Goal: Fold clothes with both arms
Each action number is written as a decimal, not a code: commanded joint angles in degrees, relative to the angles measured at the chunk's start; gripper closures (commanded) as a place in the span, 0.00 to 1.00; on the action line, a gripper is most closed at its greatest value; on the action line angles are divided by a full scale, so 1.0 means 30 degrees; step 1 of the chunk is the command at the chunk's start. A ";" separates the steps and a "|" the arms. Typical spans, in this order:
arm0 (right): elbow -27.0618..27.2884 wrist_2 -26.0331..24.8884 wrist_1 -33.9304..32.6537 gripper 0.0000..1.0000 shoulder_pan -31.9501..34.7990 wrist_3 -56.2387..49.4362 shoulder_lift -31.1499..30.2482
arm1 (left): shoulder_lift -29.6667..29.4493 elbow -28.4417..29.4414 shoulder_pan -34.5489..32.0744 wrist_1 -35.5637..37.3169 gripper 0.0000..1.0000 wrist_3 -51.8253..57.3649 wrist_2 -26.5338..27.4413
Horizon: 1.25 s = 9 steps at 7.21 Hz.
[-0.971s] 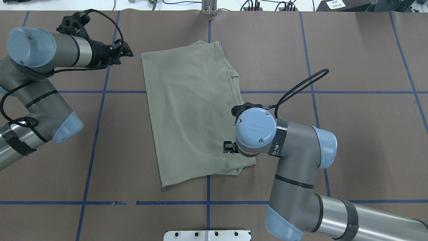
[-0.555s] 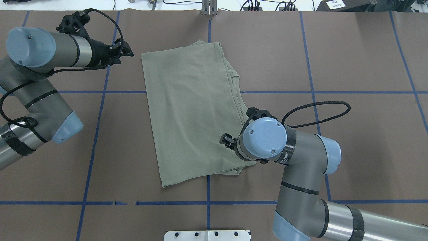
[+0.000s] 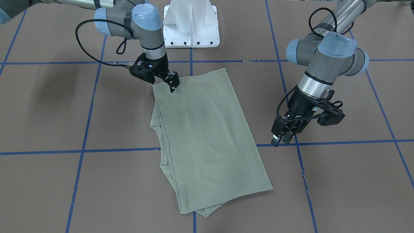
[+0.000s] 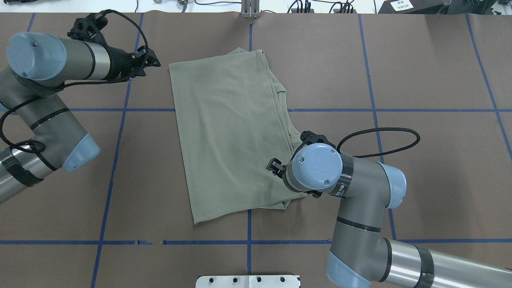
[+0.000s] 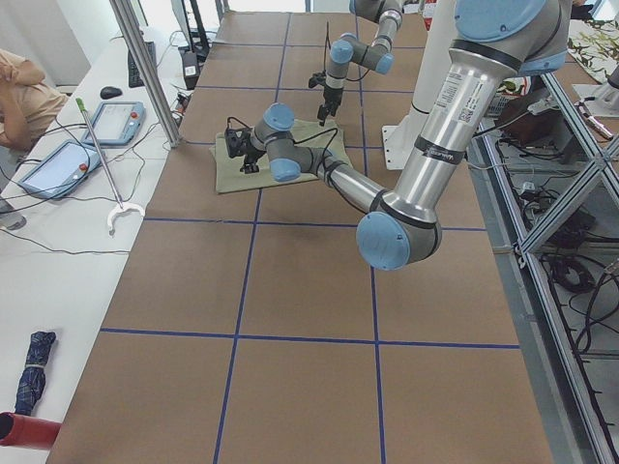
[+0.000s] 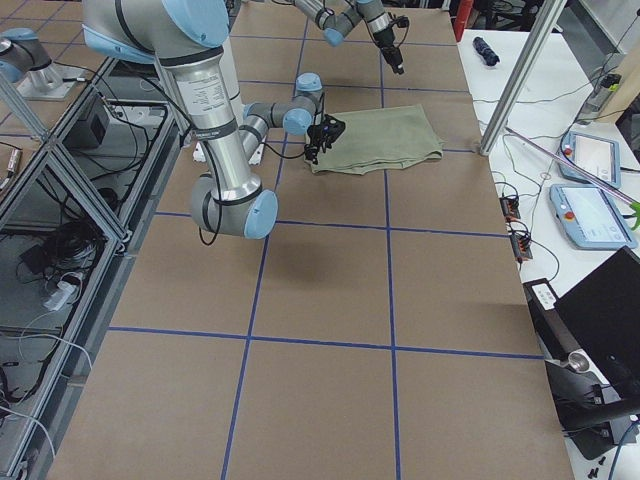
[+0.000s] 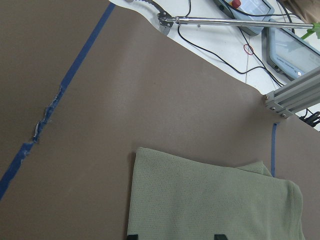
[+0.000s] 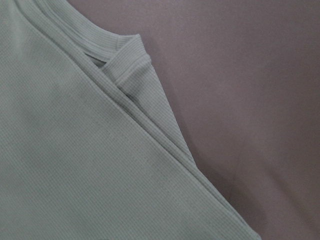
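Right gripper [image 3: 172, 84] hangs low over the near right corner of the shirt [image 4: 228, 132], tips pointing down at the cloth. Whether they touch it I cannot tell. The wrist above hides the jaws in the overhead view, but the front view shows the right gripper is released. Its wrist camera looks at close range on the ribbed neckband [image 8: 127, 62], which lies folded along the shirt's right edge, with bare table [image 4: 420, 60] beyond it.

Left gripper [image 3: 282, 137] hovers over the bare table just off the shirt's far left corner, apart from the cloth and holding nothing. It is released: its two fingertips [image 7: 132, 236] show wide apart at the lower edge of its wrist view, with the shirt's corner ahead of them.

Shirt lies flat mid-table, folded into one long panel that runs from near to far. It sits slightly skewed to the blue tape [image 4: 120, 140] grid, and layered edges show along its right side and at the far end. White base [image 3: 191, 26] stands at the near table edge, between the arms.
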 commanded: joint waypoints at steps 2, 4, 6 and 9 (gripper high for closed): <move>-0.1021 -0.0001 0.0999 0.02 0.0060 0.1848 0.0038 | -0.0001 -0.0094 0.0010 0.0000 0.41 -0.0034 0.0023; -0.1231 0.0116 0.1033 0.04 0.0060 0.1761 0.0095 | -0.0001 -0.0123 0.0010 0.0000 0.41 -0.0034 0.0023; -0.1287 0.0146 0.1033 0.15 0.0060 0.1790 0.0037 | -0.0001 -0.0152 -0.0019 0.0000 0.41 -0.0034 0.0023; -0.1229 0.0204 0.1004 1.00 0.0148 0.1791 0.0037 | 0.0028 -0.0385 -0.0019 0.0204 0.41 -0.0034 0.0023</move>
